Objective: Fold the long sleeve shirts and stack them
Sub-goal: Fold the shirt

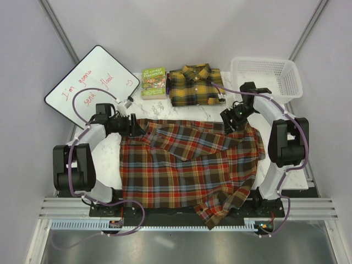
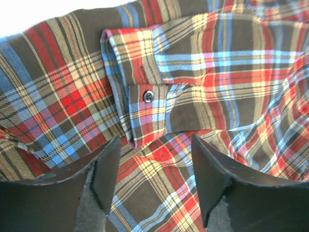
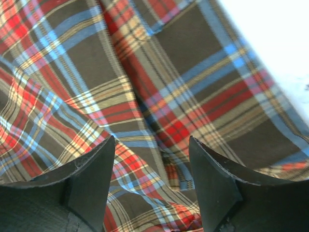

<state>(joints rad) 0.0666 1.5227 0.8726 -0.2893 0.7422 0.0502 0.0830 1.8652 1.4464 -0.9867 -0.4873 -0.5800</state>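
a red-brown plaid shirt (image 1: 190,165) with blue and yellow lines lies spread across the near half of the table (image 1: 159,107), a sleeve folded over its body, the buttoned cuff (image 2: 145,96) flat on the cloth. behind it, well apart, a yellow and black plaid shirt (image 1: 193,85) sits neatly folded, collar up.

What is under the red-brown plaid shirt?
White table shows around the red-brown shirt, its near side hanging over the near edge. Whatever else lies beneath the cloth is covered.
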